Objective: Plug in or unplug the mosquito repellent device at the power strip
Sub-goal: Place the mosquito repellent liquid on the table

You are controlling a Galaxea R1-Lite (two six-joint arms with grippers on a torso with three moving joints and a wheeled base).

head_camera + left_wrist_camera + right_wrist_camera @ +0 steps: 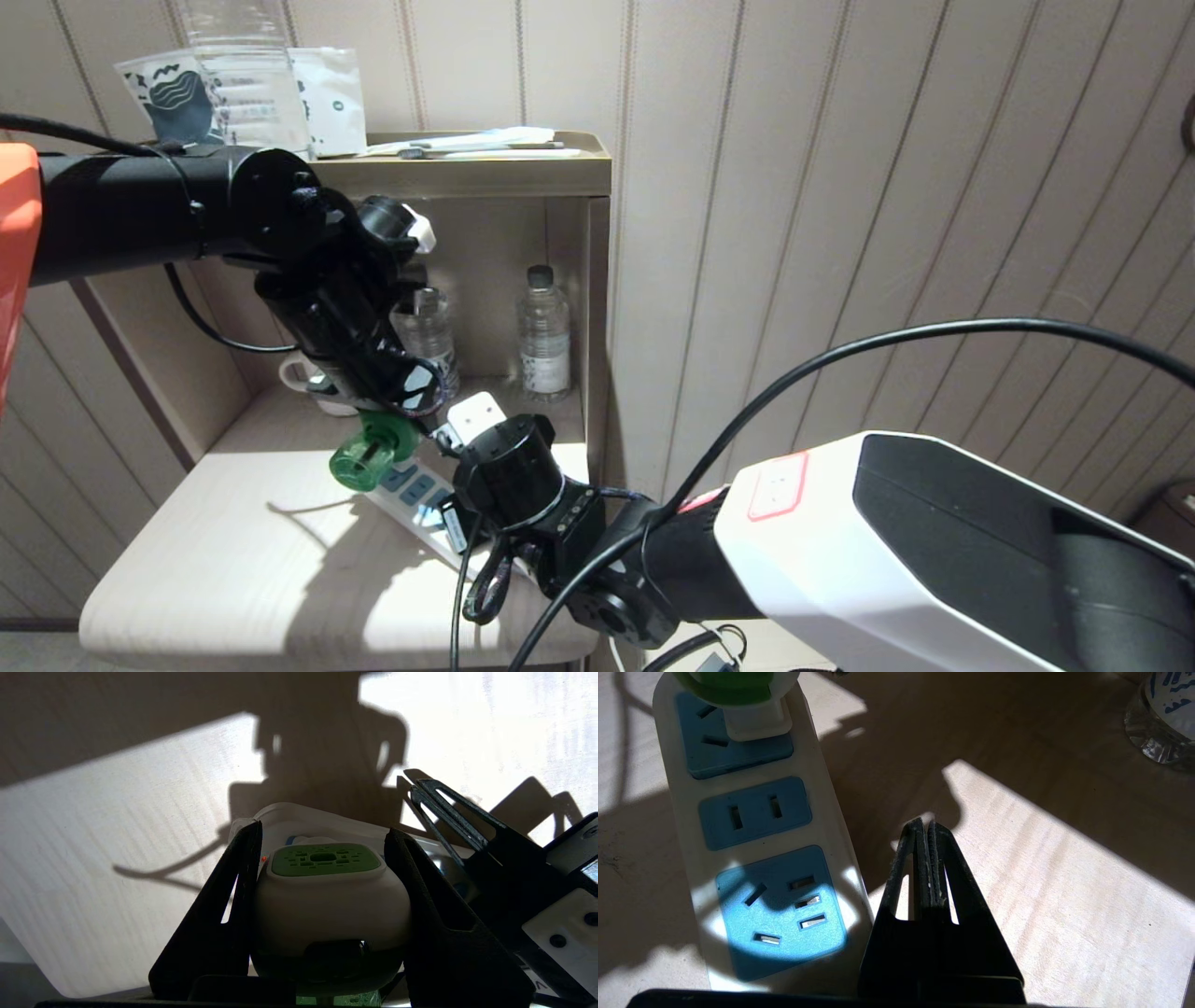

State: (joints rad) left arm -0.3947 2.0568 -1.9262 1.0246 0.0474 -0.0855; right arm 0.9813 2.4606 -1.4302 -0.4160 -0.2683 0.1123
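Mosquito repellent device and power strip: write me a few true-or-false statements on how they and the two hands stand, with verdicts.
1. The left hand grips the mosquito repellent device by its white head. True.
2. The right hand is wide open. False: its fingers are pressed together.
3. The device sits at a socket of the power strip. True.
4. The right hand holds the strip's cord. False: it holds nothing and sits beside the strip.
5. Two water bottles stand behind the strip. True.

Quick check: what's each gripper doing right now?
Left gripper: shut on the mosquito repellent device.
Right gripper: shut, empty, beside the power strip.
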